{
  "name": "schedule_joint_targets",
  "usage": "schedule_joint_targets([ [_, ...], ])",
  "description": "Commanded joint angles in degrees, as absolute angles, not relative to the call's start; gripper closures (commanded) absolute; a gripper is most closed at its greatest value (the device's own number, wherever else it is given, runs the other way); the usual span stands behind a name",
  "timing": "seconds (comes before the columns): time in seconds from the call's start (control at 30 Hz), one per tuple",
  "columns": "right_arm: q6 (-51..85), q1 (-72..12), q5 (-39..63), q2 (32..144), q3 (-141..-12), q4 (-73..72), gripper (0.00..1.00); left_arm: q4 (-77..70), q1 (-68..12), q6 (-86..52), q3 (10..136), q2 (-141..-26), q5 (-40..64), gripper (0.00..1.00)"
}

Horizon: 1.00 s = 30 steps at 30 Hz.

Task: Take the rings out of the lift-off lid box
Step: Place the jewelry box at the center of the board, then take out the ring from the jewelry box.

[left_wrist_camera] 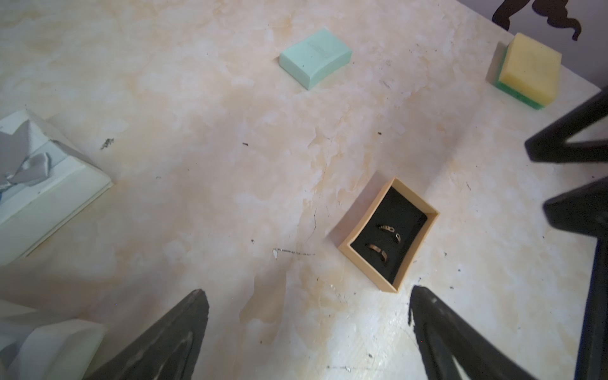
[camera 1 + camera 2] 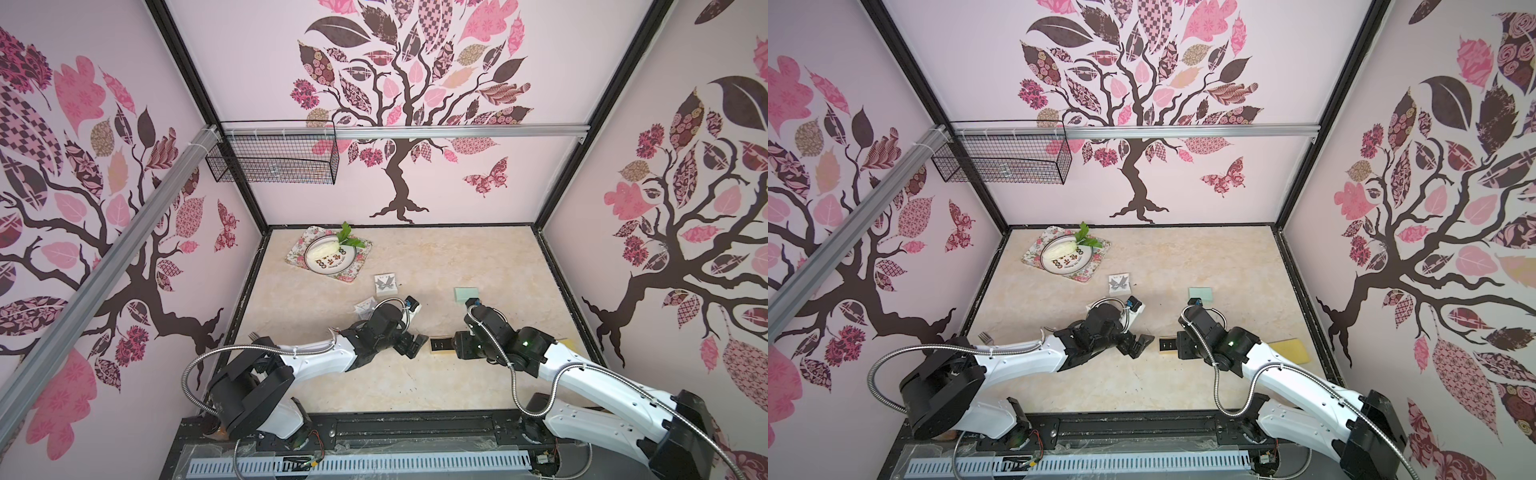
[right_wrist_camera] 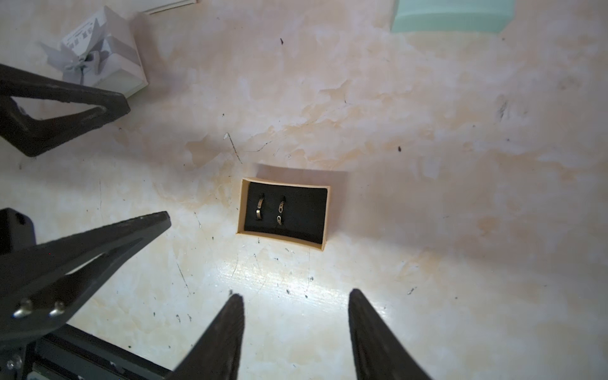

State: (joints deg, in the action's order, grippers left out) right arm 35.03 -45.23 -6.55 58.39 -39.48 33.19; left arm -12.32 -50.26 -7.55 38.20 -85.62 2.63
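Note:
The lift-off lid box is a small tan box standing open on the table, with no lid on it. Two small metal rings stand in its black insert, and the right wrist view shows the rings too. My left gripper hovers just left of the box, open and empty. My right gripper hangs close on the box's other side, its jaws apart with nothing between them. In both top views the two grippers face each other across the box.
A mint green box lies farther back. A white gift box with a grey bow sits to the left. A yellow-green sponge lies by the right wall. A plate on a floral tray stands at the back left.

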Motion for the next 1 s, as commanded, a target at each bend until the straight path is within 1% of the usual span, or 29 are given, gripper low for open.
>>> schedule_joint_targets([
  [0.0,36.0,-45.8,-6.2,60.1,-40.1,31.5,0.58,-25.3,-50.6,-8.0,38.5,-87.9,2.2,0.02],
  [0.07,36.2,-46.0,-5.9,60.8,-38.9,29.5,0.61,-30.1,-51.3,-7.3,37.4,-89.8,1.8,0.02],
  [0.17,36.4,-46.2,-5.1,62.7,-38.3,27.7,0.62,-36.7,-52.5,-5.9,36.1,-92.4,0.9,0.02],
  [0.43,35.9,-46.5,-4.7,65.9,-38.2,25.7,0.63,-48.2,-53.2,-6.6,33.9,-100.5,-0.4,0.02],
  [0.97,36.2,-46.9,-3.8,72.9,-37.4,20.3,0.66,-58.2,-53.1,-6.3,34.1,-110.3,-3.4,0.02],
])
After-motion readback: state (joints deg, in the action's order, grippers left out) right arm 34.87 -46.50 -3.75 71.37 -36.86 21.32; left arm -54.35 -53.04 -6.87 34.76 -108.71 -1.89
